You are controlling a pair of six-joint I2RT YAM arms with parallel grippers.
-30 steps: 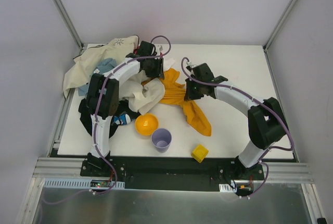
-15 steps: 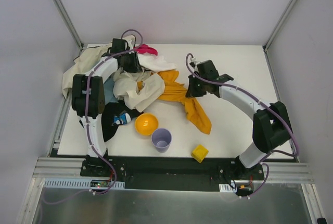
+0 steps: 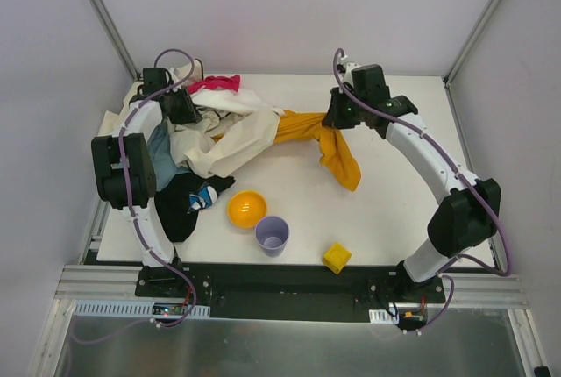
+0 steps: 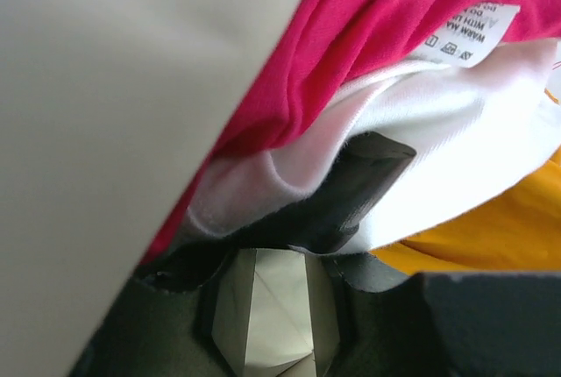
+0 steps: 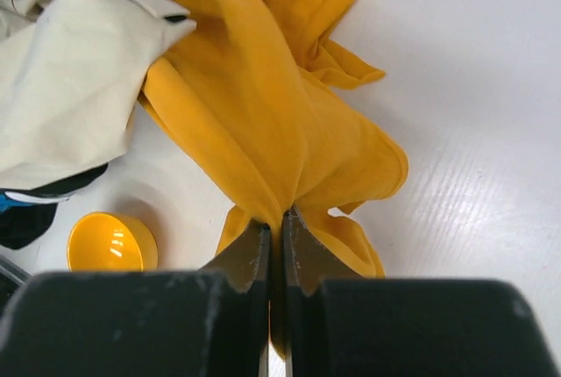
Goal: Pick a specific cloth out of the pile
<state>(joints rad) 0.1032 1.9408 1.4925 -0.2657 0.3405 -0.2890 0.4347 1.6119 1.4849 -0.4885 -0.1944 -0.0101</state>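
A white table (image 3: 394,219) is seen from above, with the two arms mounted at its near edge. The pile (image 3: 206,145) is spread over the table's left part; cream, blue-grey, black and pink fabric can be made out in it. A cream garment (image 3: 228,140) lies uppermost at the pile's right side, and a black garment (image 3: 180,197) is draped at its near side.

The cloth (image 3: 337,153), orange-yellow, is found right of the pile towards the far middle of the table. Its left end is tucked under the cream garment. From there it is drawn out in a gathered band to the right pincer (image 3: 337,118), and the rest trails down onto the table towards the near right.

In the right wrist view the right pincer (image 5: 276,219) is shown pressed together, with a fold of the cloth (image 5: 254,123) pinched between its fingertips.

The left pincer (image 3: 180,107) is set at the far left of the pile, just beside a pink garment (image 3: 215,84). In the left wrist view its two dark fingers are seen with a small gap between them.

An orange bowl (image 3: 246,209), a lilac cup (image 3: 272,235) and a yellow block (image 3: 337,257) are placed near the front edge.

A care label (image 4: 478,31) is visible on the pink garment.
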